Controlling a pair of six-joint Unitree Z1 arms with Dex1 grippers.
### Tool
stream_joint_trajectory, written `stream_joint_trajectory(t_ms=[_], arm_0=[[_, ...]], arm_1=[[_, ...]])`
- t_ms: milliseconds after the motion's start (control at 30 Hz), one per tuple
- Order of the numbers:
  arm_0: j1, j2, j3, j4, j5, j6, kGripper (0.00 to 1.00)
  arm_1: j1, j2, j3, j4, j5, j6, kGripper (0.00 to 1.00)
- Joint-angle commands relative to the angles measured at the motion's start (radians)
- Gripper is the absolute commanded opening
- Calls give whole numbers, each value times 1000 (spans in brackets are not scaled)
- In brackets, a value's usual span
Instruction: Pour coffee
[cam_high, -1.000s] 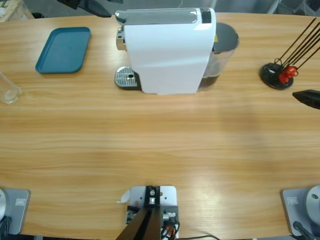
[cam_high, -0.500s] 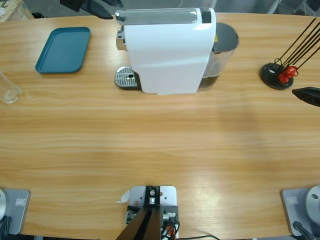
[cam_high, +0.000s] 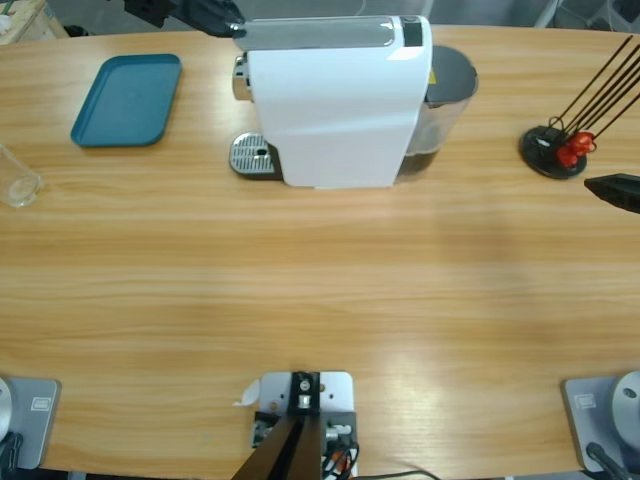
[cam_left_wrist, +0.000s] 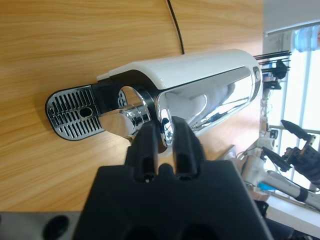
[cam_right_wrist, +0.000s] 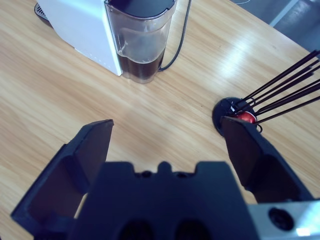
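Note:
No coffee shows in any view. The white coffee machine (cam_high: 335, 110) stands at the table's back middle, with a chrome lever (cam_high: 315, 33) on top and a metal drip grid (cam_high: 252, 155) at its left foot. My left gripper (cam_high: 222, 22) reaches in from the top left, its tip at the lever's left end. In the left wrist view its jaws (cam_left_wrist: 164, 136) are shut, right at the front end of the chrome lever (cam_left_wrist: 125, 112), with the drip grid (cam_left_wrist: 70, 110) off to the left. My right gripper (cam_high: 612, 190) hangs open at the right edge, holding nothing (cam_right_wrist: 167, 127). A clear tumbler (cam_high: 15, 182) stands empty at the far left edge.
A blue tray (cam_high: 127, 100) lies at the back left. The dark translucent water tank (cam_right_wrist: 142, 40) sits at the machine's right end. A black capsule stand (cam_high: 555, 150) with thin rods and a red capsule stands at the right, close to my right gripper.
My left gripper has moved right along the top edge until its tip meets the lever's left end. The right gripper has hardly moved.

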Motion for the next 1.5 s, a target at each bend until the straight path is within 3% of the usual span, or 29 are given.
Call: stream_joint_trajectory(t_ms=[33, 433, 1200, 1233, 1267, 1300, 1333, 1500], arm_0=[[-9, 50, 17, -3, 17, 5, 0], [-31, 53, -136, -2, 8, 7, 0], [-50, 22, -222, 6, -11, -10, 0], [-48, 27, -233, 7, -41, -3, 239], [-47, 29, -243, 12, -62, 12, 656], [-48, 21, -245, 13, -65, 57, 887], [-51, 4, -242, 14, -54, 114, 985], [-64, -121, -180, 25, 43, 463, 991]], arm_1=[[1, -14, 35, -6, -4, -1, 964], [1, -14, 35, -6, -4, -1, 964], [1, -9, 34, -6, -2, -2, 964], [1, -9, 34, -6, -2, -2, 964], [1, -7, 35, -6, -2, -2, 964], [1, -6, 33, -6, -2, -2, 964], [1, -9, 34, -6, -2, -2, 965], [1, -25, 35, -4, -31, 18, 968]])
